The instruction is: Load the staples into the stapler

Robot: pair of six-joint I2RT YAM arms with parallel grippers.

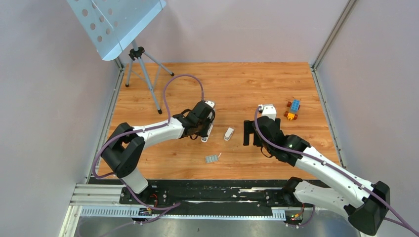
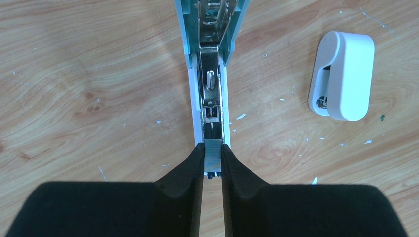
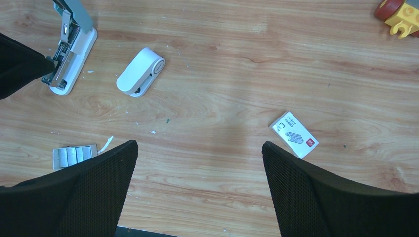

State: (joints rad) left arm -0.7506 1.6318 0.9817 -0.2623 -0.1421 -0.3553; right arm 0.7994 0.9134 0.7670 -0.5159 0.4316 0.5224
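From the left wrist: left hand pressed together on a strip of staples at the near end of the metal channel of the stapler. Pale blue-green top swung up and away, white base flat on the wooden worktop. By the look of it, a grip for putting the strip into the channel. Off to the right and apart from it, a small white rounded case, untouched. From the right wrist: right hand spread wide and empty above bare wood, apparently poised for a pickup. Just beside one of its fingers, low in the view, the other staples: a flat ribbed grey block lying loose on the worktop, apart from the stapler and not yet loaded. Further right, a small white staple box; in the far corner, a toy-brick block. From above: both arms reaching in toward the middle, small white rounded case between the two hands, the other staples nearer the bases. At the back left, a tripod carrying a perforated metal panel. Likely next: left hand settling the strip into the channel.
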